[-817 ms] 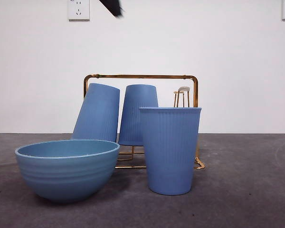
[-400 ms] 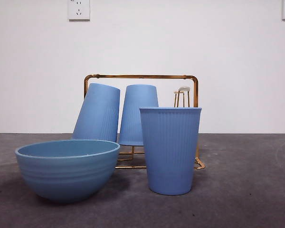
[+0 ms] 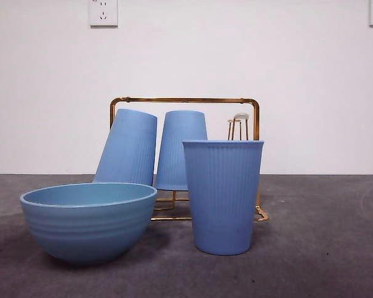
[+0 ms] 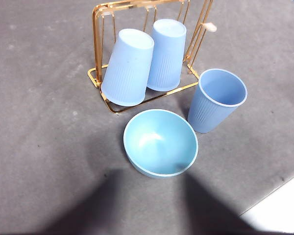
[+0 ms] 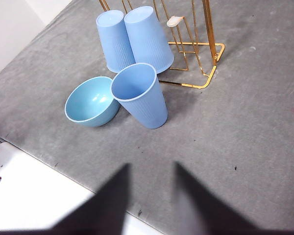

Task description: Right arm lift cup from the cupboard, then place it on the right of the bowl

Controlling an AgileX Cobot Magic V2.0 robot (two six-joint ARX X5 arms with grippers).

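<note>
**Cup set down beside bowl; both arms clear of the work area**

Right gripper [image 5: 149, 196]: the jaws stand parted with grey table [image 5: 245, 122] visible between them, holding nothing. It hangs high, well apart from all items. The cup lies toward 12 o'clock from the jaws in the right wrist view.

Left gripper [image 4: 147, 205]: only two dark, blurred shapes rise from the frame edge. They appear spread and empty, though the blur makes this uncertain.

Change from earlier frames: one second ago a black tip showed at the top edge of the front view, near the wall socket [image 3: 103, 12]. It was gone half a second ago and is gone now. No item has shifted in that time.

Cup [image 3: 223, 196]: a tall blue tumbler, tapered toward the base, with fine vertical ribs. It stands upright, mouth up, on the table. In the front view it is at 3 o'clock of the bowl [image 3: 88, 220], just beside it with a narrow gap.

Cupboard [image 3: 184, 100]: the gold wire rack stands behind both. Two matching cups [image 3: 128, 148] [image 3: 181, 149] sit inverted on it, the left one tilted. One bare peg [image 3: 240, 126] rises above the placed cup.
</note>
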